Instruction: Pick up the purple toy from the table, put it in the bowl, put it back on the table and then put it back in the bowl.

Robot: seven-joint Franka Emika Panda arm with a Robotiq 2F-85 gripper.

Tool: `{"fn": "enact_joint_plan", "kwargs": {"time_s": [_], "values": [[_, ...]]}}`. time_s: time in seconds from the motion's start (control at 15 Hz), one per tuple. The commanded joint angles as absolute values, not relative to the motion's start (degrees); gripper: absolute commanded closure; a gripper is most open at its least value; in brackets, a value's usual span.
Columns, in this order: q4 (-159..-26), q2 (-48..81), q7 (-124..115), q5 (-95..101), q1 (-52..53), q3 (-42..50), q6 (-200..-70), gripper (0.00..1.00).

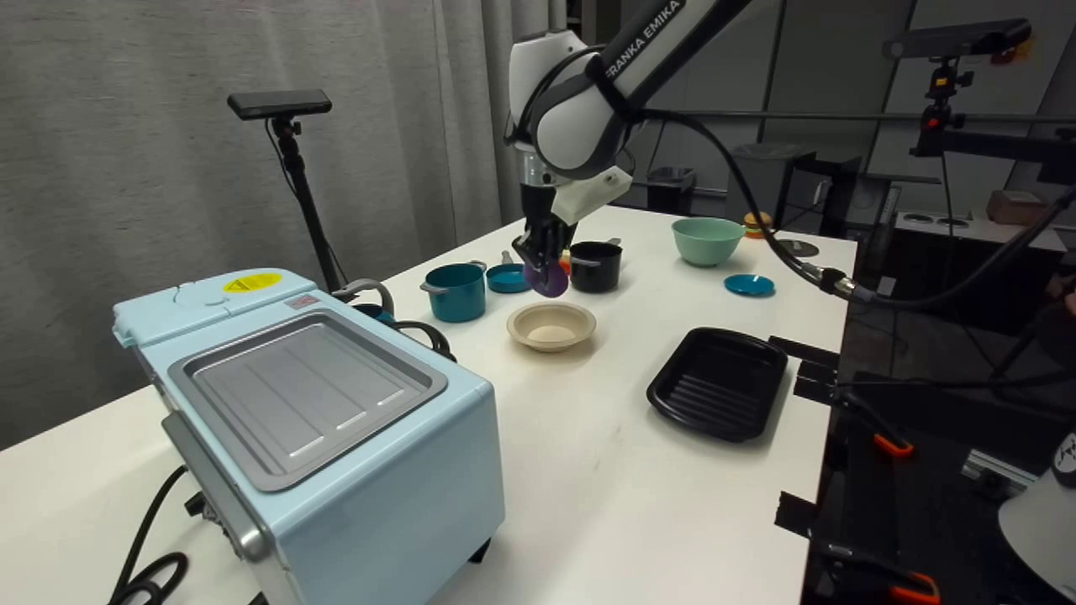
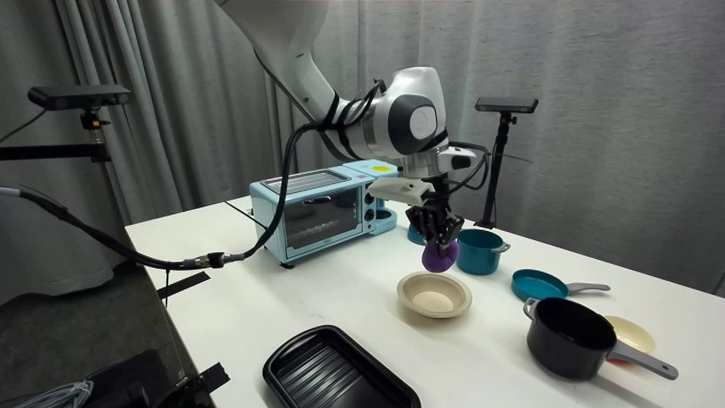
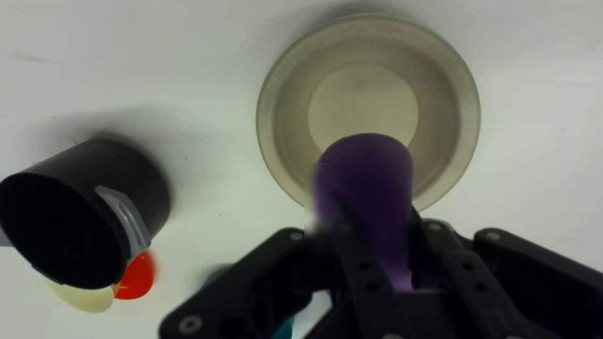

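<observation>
Purple toy (image 3: pixel 366 165), round-ended, deep-toned; clasped in the hand (image 2: pixel 441 245).

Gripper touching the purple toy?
Touching. In the wrist view the gripper has the purple toy between its fingers; in both exterior views the toy hangs from them, off the table, with nothing else holding it up.

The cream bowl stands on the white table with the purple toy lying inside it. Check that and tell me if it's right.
No: the purple toy is not inside the cream bowl; the pincer holds it in the air, clear of the bowl, as both exterior views show. The bowl does stand on the white table.
</observation>
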State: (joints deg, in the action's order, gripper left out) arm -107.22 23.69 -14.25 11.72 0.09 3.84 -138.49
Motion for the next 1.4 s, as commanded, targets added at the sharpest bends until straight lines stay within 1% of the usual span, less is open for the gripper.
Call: {"fn": "enact_joint_plan", "kwargs": {"time_s": [0.0, 0.33, 0.73, 0.8, 0.87, 0.93, 1.13, 1.2, 1.33], "values": [[-103.6, 28.43, -12.7, 11.98, 0.66, 5.04, -137.54, 0.94], [-101.06, 32.99, -11.68, 12.25, 1.47, 5.1, -136.97, 0.94], [-101.37, 35.41, -12.65, 13.4, 3.42, 5.68, -137.07, 0.94], [-101.6, 35.31, -12.82, 13.3, 3.63, 5.65, -136.91, 0.53], [-101.8, 35.12, -12.78, 13.28, 3.76, 5.6, -137.07, 0.51], [-102.12, 34.7, -12.72, 13.22, 3.87, 5.55, -137.14, 0.45], [-103.18, 33.33, -12.44, 13.05, 4.09, 5.29, -137.44, 0.23], [-103.67, 32.62, -12.2, 13.05, 4.15, 5.18, -137.64, 0.13], [-104.51, 31.25, -11.69, 13.01, 4.18, 4.92, -138.36, 0.01]]}}
